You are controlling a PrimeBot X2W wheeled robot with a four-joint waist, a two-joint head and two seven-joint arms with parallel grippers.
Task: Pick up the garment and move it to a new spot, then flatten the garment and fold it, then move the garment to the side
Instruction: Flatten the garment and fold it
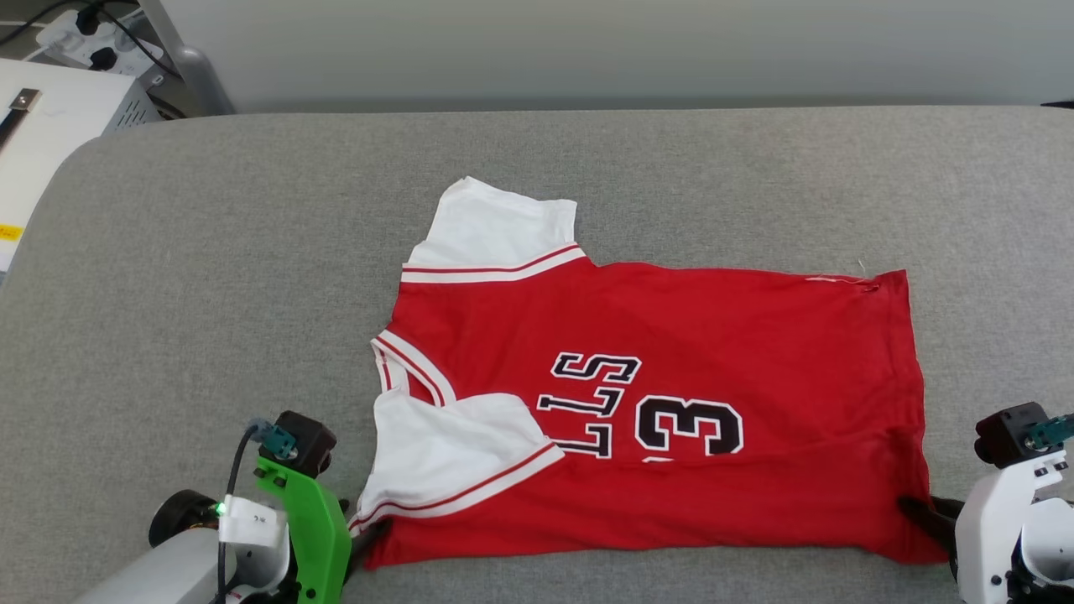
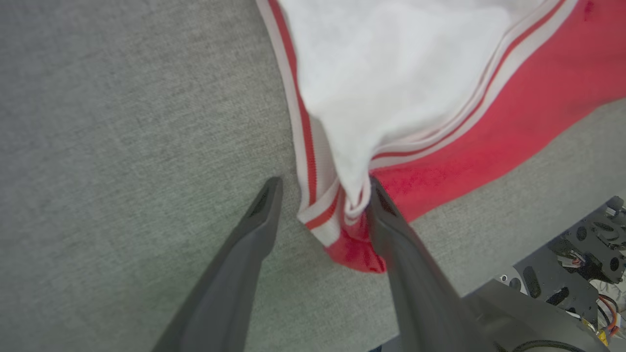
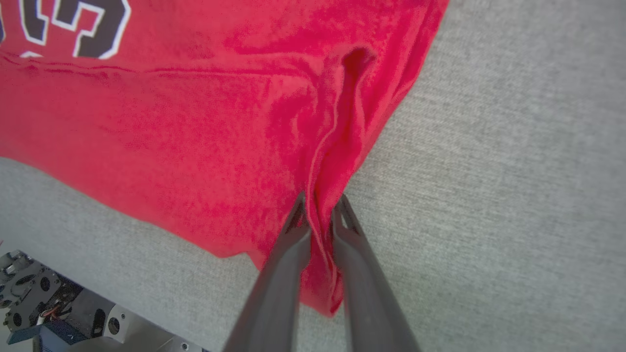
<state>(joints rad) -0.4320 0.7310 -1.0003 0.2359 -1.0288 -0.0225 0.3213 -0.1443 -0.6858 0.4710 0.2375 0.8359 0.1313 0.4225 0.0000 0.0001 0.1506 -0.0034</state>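
Observation:
The garment [image 1: 713, 335], a red jersey with white sleeves and black lettering, lies on a grey cushioned surface [image 1: 210, 294]. Its near half is folded over, with one white sleeve [image 1: 445, 453] on top at the near left. My left gripper [image 1: 367, 541] stands open at the near left corner. In the left wrist view that corner of the garment [image 2: 352, 244] sits between the left gripper's [image 2: 324, 188] spread fingers, touching the right one. My right gripper [image 1: 923, 512] is at the near right corner. In the right wrist view the right gripper [image 3: 321, 200] is shut on a pinched fold of red cloth [image 3: 337, 146].
A white box [image 1: 50, 117] and a power strip with cables [image 1: 80, 33] sit beyond the surface's far left corner, and a pale wall runs behind. Parts of my base [image 2: 577, 254] show below the surface's near edge. Bare grey cushion lies left, right and beyond the jersey.

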